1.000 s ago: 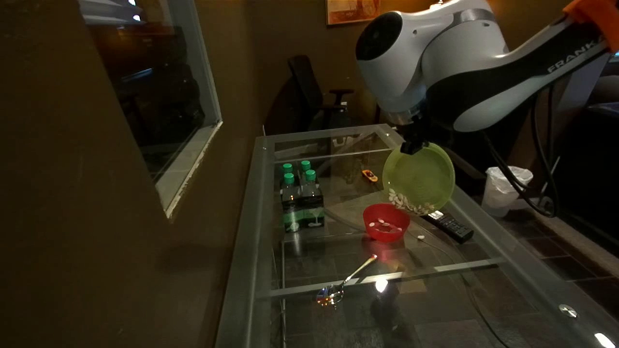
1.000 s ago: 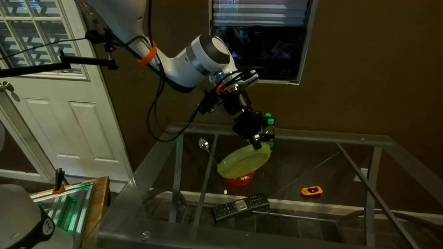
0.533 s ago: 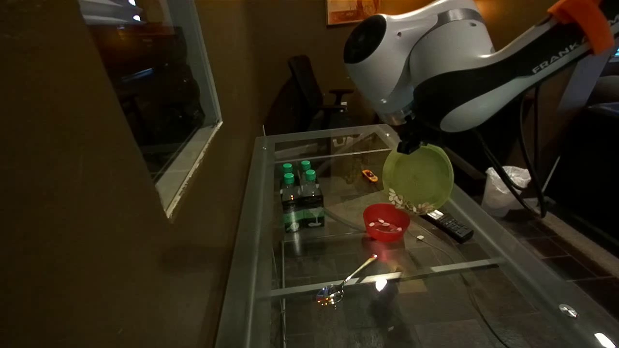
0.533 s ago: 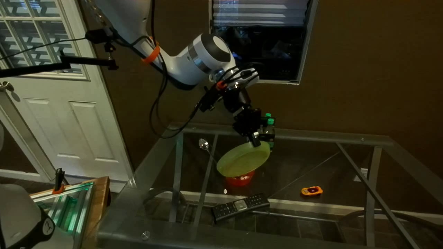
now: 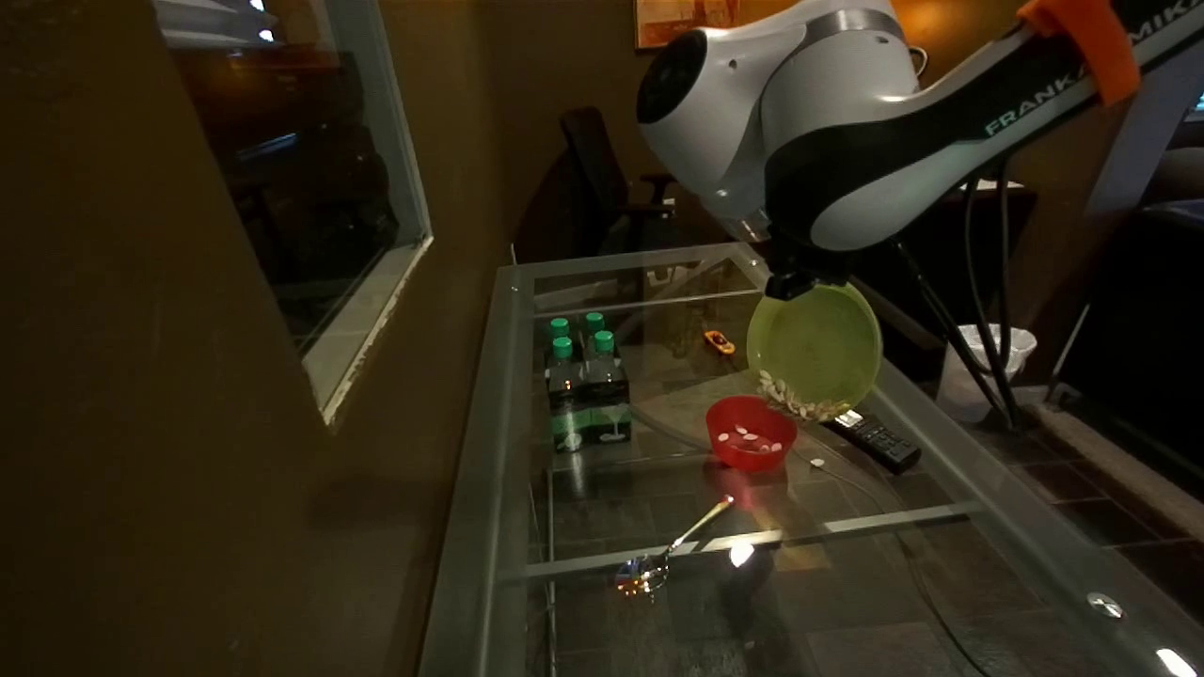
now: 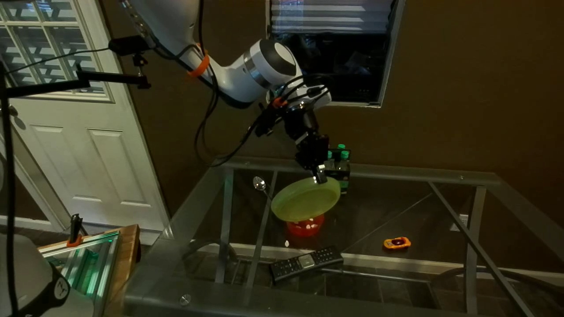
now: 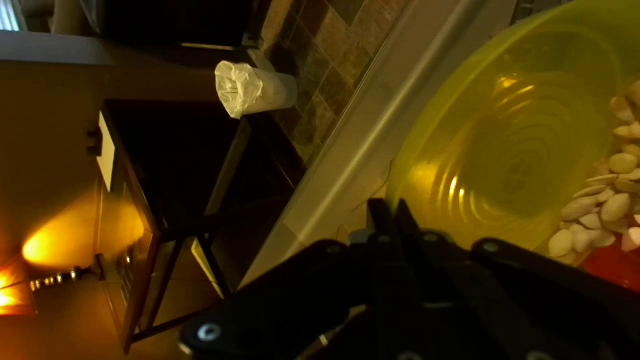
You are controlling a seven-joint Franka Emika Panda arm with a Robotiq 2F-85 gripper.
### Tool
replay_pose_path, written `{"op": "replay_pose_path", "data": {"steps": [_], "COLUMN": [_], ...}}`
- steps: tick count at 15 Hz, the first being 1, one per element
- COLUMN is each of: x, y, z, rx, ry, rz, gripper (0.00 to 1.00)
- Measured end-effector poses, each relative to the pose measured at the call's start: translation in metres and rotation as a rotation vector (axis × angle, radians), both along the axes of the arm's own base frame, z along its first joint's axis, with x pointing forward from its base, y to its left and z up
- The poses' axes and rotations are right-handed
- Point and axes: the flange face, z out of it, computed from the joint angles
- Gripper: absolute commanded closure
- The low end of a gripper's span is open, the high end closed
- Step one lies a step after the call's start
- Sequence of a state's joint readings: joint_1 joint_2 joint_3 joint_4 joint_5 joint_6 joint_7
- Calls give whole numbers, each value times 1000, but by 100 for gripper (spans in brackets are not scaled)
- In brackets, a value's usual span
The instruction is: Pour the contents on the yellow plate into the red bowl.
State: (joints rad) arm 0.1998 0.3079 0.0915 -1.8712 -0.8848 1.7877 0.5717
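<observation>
My gripper (image 7: 391,205) is shut on the rim of the yellow plate (image 7: 525,170). In both exterior views the gripper (image 5: 790,284) (image 6: 320,174) holds the plate (image 5: 816,343) (image 6: 306,200) steeply tilted, above and beside the red bowl (image 5: 738,414) (image 6: 304,229). The contents (image 5: 795,401), pale oval pieces, are heaped along the plate's lowered edge near the bowl's rim. They also show in the wrist view (image 7: 605,207), with part of the red bowl (image 7: 615,265) below them. A few pale pieces lie in the bowl. One stray piece (image 5: 816,463) lies on the table beside it.
On the glass table (image 6: 374,290) a black remote (image 6: 306,263) lies near the bowl. A pack of bottles with green caps (image 5: 588,395) stands near the wall. A spoon (image 5: 649,571) and an orange toy car (image 6: 396,243) also lie on the table.
The arm has swung leftward in the upper links in the first exterior view as its pose changes. The plate has shifted slightly and risen a little, still tilted. The contents look much the same.
</observation>
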Motion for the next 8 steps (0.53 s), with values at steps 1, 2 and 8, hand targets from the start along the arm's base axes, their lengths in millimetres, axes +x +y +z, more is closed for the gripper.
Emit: {"op": "replay_pose_path", "data": {"steps": [1, 2, 8], "x": [1, 2, 11], "y": [0, 0, -2], "z": [-1, -2, -9], "rx": [-2, -3, 8], "ry": [2, 8, 50], "rz": [-18, -40, -150], "gripper": [99, 99, 99]}}
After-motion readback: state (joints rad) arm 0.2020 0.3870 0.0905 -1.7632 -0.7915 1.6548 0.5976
